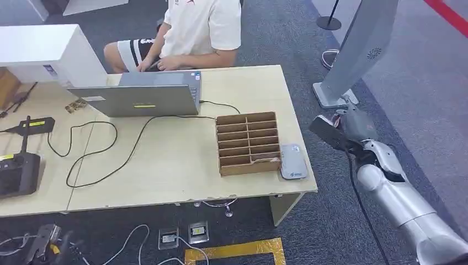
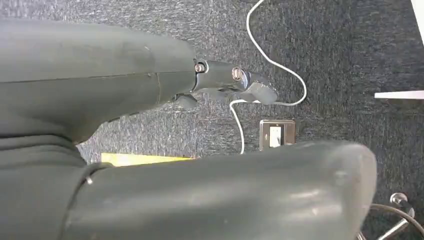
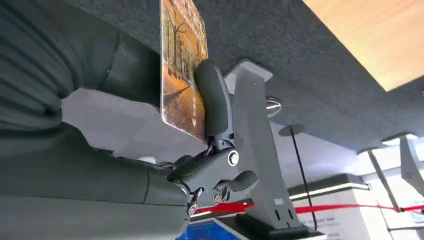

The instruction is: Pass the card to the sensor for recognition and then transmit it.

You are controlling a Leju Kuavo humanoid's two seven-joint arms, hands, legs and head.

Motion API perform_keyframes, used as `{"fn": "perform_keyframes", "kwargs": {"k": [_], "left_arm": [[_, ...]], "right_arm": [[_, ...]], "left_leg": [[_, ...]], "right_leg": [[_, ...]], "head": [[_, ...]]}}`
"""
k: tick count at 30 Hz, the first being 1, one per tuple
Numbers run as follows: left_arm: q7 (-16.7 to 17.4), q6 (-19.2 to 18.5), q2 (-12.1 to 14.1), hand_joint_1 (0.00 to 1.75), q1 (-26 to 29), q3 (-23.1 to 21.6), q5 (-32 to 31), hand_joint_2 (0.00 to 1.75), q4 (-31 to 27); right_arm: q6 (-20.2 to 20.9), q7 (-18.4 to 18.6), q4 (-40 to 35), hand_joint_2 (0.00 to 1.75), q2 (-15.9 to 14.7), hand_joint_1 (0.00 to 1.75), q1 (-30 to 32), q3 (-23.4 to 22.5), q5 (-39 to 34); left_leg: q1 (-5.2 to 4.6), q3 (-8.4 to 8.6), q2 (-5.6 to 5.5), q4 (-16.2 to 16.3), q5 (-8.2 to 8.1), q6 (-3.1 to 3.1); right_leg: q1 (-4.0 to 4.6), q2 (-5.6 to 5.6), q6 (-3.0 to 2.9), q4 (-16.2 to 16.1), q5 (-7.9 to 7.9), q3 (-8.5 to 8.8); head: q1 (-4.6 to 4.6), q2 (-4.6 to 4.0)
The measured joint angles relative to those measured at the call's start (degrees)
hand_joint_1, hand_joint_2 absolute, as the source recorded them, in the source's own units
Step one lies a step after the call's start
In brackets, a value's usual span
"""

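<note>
My right hand (image 1: 353,126) is off the table's right edge, level with the card reader, and pinches a card (image 1: 326,131) that points toward the table. In the right wrist view the card (image 3: 182,65) shows an autumn tree picture and sits between the thumb and a dark finger of the right hand (image 3: 210,150). The sensor, a small flat white-grey reader (image 1: 293,161), lies on the table's front right corner, a short way left of the card. My left hand (image 2: 165,85) hangs over the carpet with its fingers apart, holding nothing.
A cardboard slot organiser (image 1: 247,142) stands just left of the reader. A laptop (image 1: 144,96) with black cables is further left, and a person sits behind it. A grey floor stand (image 1: 359,49) rises behind my right hand. Floor sockets (image 1: 187,234) lie below the table (image 1: 165,176).
</note>
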Motion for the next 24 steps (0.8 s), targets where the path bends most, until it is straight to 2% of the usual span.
{"fn": "perform_keyframes", "kwargs": {"k": [4,24], "left_arm": [[0.2,0.0,-0.1,0.0,0.1,0.3,-1.1,0.0,0.0],[1.1,0.0,-1.0,0.0,0.3,2.4,-3.0,0.0,0.4]], "right_arm": [[1.1,1.4,-0.5,1.75,0.4,1.75,1.6,-0.3,0.1],[2.7,2.1,-2.0,1.75,3.3,1.75,4.9,0.8,-1.5]], "left_leg": [[0.0,0.0,0.0,0.0,0.0,0.0],[0.01,-0.01,0.0,0.0,0.0,0.0]], "right_leg": [[0.0,-0.01,0.0,0.0,0.0,0.01],[0.01,-0.01,0.0,0.0,0.0,0.01]], "head": [[0.0,0.0],[-0.02,0.0]]}}
